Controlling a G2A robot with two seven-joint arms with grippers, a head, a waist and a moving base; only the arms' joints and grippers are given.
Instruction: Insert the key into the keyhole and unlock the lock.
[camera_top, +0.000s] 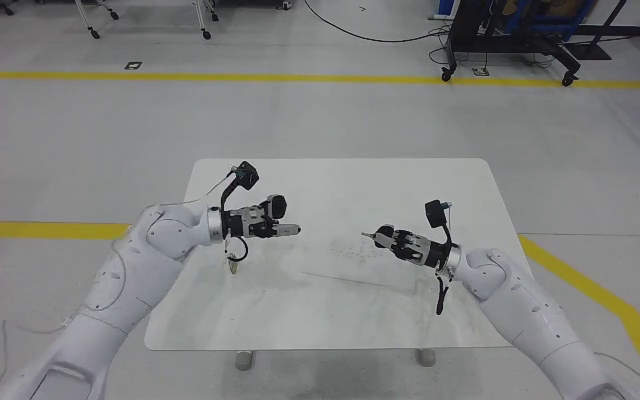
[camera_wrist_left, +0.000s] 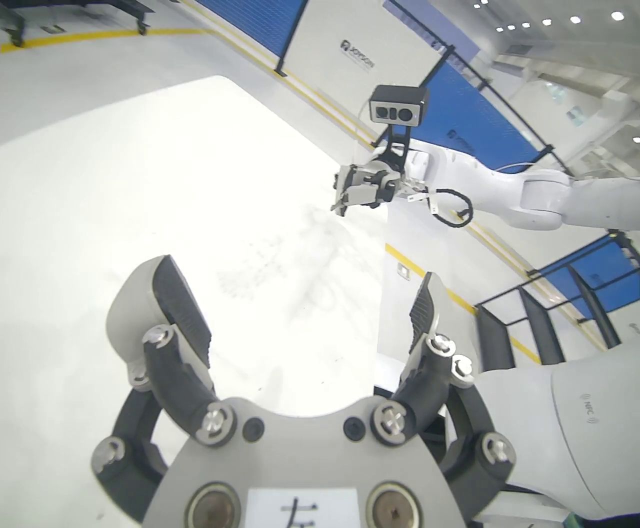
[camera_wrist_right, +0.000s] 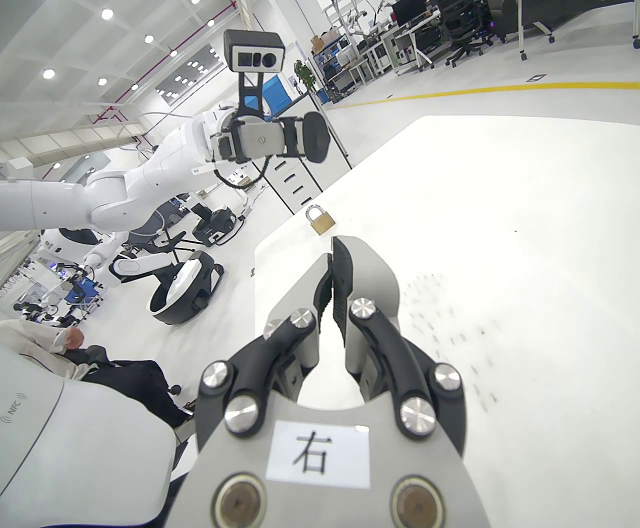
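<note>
Two white labels, each carrying one dark character, are sitting on the gripper bases: the left label (camera_wrist_left: 302, 507) behind the left gripper (camera_wrist_left: 295, 280), the right label (camera_wrist_right: 317, 455) behind the right gripper (camera_wrist_right: 336, 250). The left gripper's fingers are standing wide apart over the table (camera_top: 400, 320). The right gripper's pads are pressing together; whether anything is sitting between them cannot be told. The brass padlock (camera_wrist_right: 320, 220) is lying on the table near its edge on the left arm's side, well apart from the right gripper.
</note>
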